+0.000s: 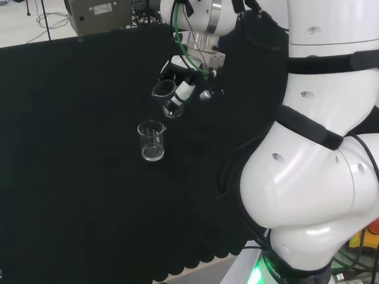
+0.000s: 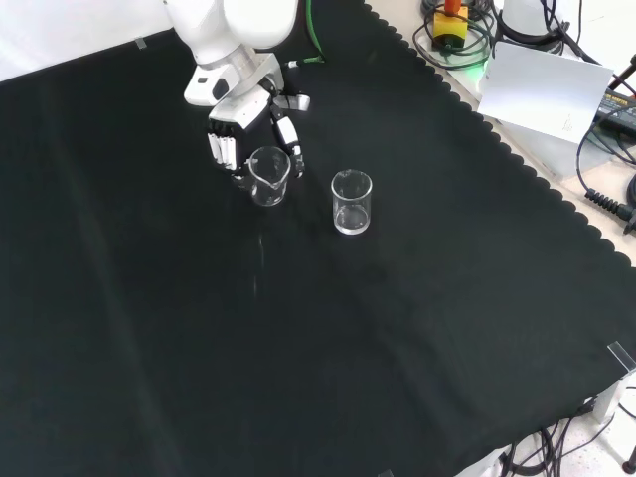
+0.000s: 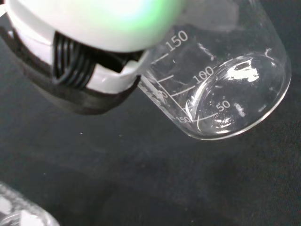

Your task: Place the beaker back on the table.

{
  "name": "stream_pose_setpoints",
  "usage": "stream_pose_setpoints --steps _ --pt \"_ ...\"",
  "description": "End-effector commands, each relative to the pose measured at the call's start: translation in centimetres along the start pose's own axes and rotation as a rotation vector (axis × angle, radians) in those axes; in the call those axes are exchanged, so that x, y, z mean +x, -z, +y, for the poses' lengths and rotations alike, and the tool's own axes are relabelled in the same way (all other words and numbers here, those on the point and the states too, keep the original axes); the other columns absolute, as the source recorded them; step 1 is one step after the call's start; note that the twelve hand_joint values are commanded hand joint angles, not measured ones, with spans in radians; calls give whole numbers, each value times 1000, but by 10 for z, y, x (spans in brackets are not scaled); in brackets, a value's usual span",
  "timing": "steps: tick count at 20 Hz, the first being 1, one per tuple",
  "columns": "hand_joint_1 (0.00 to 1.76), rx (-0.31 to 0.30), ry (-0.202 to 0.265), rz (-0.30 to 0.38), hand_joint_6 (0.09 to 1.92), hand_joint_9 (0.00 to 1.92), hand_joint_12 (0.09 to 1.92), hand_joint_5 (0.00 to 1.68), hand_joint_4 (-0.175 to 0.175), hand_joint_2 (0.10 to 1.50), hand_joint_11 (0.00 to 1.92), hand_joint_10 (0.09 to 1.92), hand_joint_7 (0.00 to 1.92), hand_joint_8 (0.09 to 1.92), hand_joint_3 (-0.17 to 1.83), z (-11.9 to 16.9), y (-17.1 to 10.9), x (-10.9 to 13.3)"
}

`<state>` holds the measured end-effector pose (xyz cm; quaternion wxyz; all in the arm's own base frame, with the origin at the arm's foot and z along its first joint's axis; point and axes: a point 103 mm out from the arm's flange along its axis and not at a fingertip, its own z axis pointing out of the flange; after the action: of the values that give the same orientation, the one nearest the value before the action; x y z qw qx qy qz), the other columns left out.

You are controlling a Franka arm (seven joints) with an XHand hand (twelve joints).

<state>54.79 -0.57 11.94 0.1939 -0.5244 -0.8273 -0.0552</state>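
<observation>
Second beaker (image 3: pixel 19 214) cut off at wrist view's edge, blurred.

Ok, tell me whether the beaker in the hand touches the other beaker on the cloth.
Apart. The front view shows bare black cloth between the held beaker in the hand and the standing beaker.

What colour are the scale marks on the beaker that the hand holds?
White, printed on the clear held beaker; the wrist view shows them best, beside the hand.
</observation>
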Motion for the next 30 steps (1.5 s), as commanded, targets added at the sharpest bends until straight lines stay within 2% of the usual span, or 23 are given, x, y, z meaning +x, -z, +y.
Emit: stream_pose_setpoints --steps 1,12,23,25,26,30 --pt "1277 -23 1 68 1156 1438 838 1019 -175 673 1140 954 1079 1143 842 9 -10 -15" --pt "1277 -37 7 133 1120 1426 806 1022 -175 701 1140 897 1081 1107 777 12 -19 -27" --pt "1282 -47 -20 166 1052 1426 776 1045 -175 721 1157 794 1103 1036 709 6 -28 -38" --pt "1283 -48 -21 170 1031 1398 788 1057 -98 659 1183 735 1204 934 782 5 -29 -39" --pt "1283 -47 -21 172 1020 1392 791 1063 -75 643 1192 709 1233 902 800 4 -29 -40" --pt "1278 -38 -19 173 1004 1369 807 1068 -33 644 1201 666 1248 869 788 0 -29 -43"
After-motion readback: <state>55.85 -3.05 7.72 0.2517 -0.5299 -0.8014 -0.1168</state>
